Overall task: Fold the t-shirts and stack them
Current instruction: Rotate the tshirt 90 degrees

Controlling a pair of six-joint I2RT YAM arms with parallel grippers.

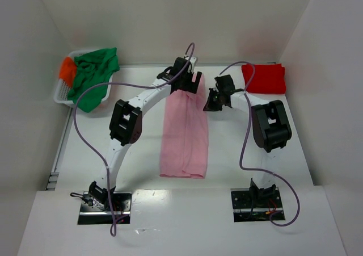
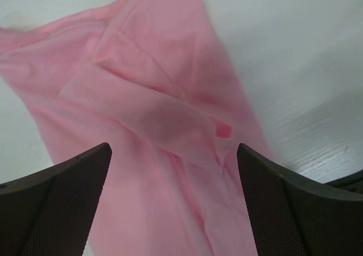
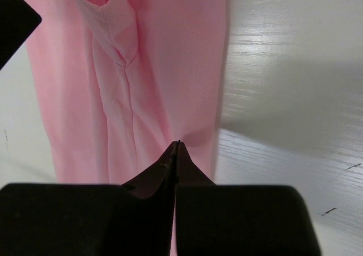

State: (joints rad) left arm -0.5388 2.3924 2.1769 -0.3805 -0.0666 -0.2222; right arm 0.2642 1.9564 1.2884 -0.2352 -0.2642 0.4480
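One shirt in work: pink t-shirt (image 1: 184, 134) lies mid-table as a long strip, left gripper (image 1: 190, 85) wide open and empty over its far end, right gripper (image 1: 211, 104) shut empty alongside; next likely needs a far-end pinch, then a crosswise fold.

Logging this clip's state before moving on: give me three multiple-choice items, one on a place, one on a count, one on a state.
1. Where on the table is the red t-shirt? A centre; B far right corner; C near edge.
2. How many t-shirts are in the basket? A none; B two; C four.
3. The left gripper is: A open; B shut empty; C clamped on cloth.
B, it lies folded there; B, a green t-shirt and an orange t-shirt; A, its fingers stand apart above the pink t-shirt.
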